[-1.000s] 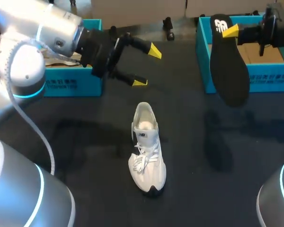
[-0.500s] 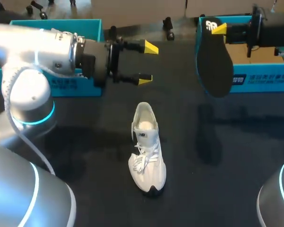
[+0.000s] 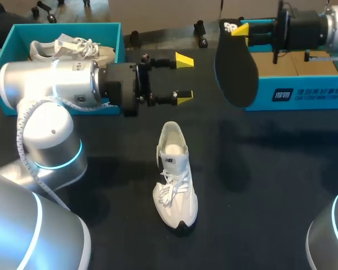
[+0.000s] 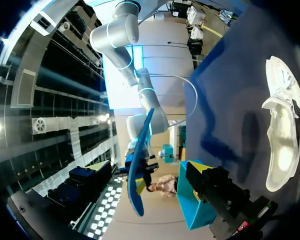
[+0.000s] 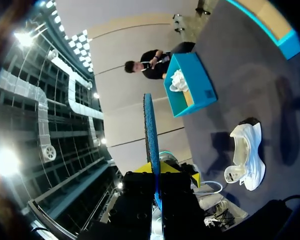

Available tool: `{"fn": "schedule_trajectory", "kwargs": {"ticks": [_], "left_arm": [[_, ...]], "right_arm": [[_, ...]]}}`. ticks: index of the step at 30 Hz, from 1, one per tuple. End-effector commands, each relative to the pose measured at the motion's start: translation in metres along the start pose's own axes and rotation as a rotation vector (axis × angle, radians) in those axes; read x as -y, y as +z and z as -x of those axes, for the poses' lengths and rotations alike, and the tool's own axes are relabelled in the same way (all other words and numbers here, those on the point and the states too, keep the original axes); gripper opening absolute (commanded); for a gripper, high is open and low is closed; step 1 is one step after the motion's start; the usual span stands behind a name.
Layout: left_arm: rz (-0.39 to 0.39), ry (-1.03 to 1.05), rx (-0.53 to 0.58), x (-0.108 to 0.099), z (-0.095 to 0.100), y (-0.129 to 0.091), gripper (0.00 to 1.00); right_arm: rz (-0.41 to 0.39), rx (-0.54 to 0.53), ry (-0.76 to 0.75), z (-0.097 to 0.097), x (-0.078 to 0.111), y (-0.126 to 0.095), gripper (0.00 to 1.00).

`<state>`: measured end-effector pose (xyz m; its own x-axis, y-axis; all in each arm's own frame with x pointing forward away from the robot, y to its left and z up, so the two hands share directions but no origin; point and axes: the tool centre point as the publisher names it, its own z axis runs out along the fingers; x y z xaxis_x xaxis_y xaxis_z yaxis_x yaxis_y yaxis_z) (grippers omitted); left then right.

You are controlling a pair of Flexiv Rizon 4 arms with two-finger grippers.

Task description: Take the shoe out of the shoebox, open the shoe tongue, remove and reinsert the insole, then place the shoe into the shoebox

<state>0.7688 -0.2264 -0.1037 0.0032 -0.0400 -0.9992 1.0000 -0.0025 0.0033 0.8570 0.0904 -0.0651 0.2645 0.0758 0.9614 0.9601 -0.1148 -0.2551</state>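
Shoe [image 3: 174, 174] stands upright mid worktop [image 3: 281, 191], well apart from the left shoebox [image 3: 114, 42] and right shoebox [image 3: 304, 97]. Right tool [image 3: 238, 29] grips the black insole [image 3: 235, 73] in the air, one fingertip hidden behind it. Left tool [image 3: 185, 79] gapes empty.

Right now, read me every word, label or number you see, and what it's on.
On the right shoebox: white print on its front wall, too blurred to read.
On the insole: a white logo at the heel, no readable words.
On the shoe: a small dark mark on its side, too small to read.
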Motion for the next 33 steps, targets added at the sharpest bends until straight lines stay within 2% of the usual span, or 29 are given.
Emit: {"fn": "schedule_trajectory", "kwargs": {"ticks": [1,13,15,16,17,21,22,23,30,32,33], "left_arm": [[0.001,0.007,0.024,-0.001,0.002,0.013,1.0],[0.003,0.066,0.03,-0.014,0.01,0.031,1.0],[0.006,0.073,0.034,-0.016,0.011,0.034,0.95],[0.009,0.086,0.031,-0.018,0.011,0.035,0.9],[0.012,0.093,0.029,-0.019,0.011,0.037,0.79],[0.011,0.098,0.02,-0.023,0.01,0.04,0.66],[0.011,0.099,0.019,-0.023,0.009,0.04,0.55],[0.012,0.099,0.018,-0.024,0.008,0.04,0.5],[0.024,0.105,0.016,-0.028,0.005,0.044,0.4],[0.024,0.105,0.019,-0.028,0.005,0.045,0.3],[0.024,0.106,0.02,-0.028,0.005,0.046,0.18]], "right_arm": [[-0.026,0.0,0.005,0.0,-0.013,0.018,0.0],[-0.052,-0.005,0.026,0.007,-0.005,0.043,0.0],[-0.051,-0.01,0.028,0.007,-0.004,0.045,0.0],[-0.05,-0.011,0.029,0.007,-0.003,0.046,0.0],[-0.051,-0.012,0.031,0.007,-0.001,0.047,0.0],[-0.052,-0.015,0.037,0.007,0.004,0.05,0.0],[-0.051,-0.015,0.038,0.007,0.006,0.05,0.0],[-0.049,-0.015,0.039,0.007,0.007,0.051,0.0],[-0.049,-0.026,0.039,0.007,0.012,0.057,0.0],[-0.047,-0.029,0.04,0.007,0.013,0.058,0.0],[-0.045,-0.031,0.039,0.007,0.014,0.058,0.0]]}}
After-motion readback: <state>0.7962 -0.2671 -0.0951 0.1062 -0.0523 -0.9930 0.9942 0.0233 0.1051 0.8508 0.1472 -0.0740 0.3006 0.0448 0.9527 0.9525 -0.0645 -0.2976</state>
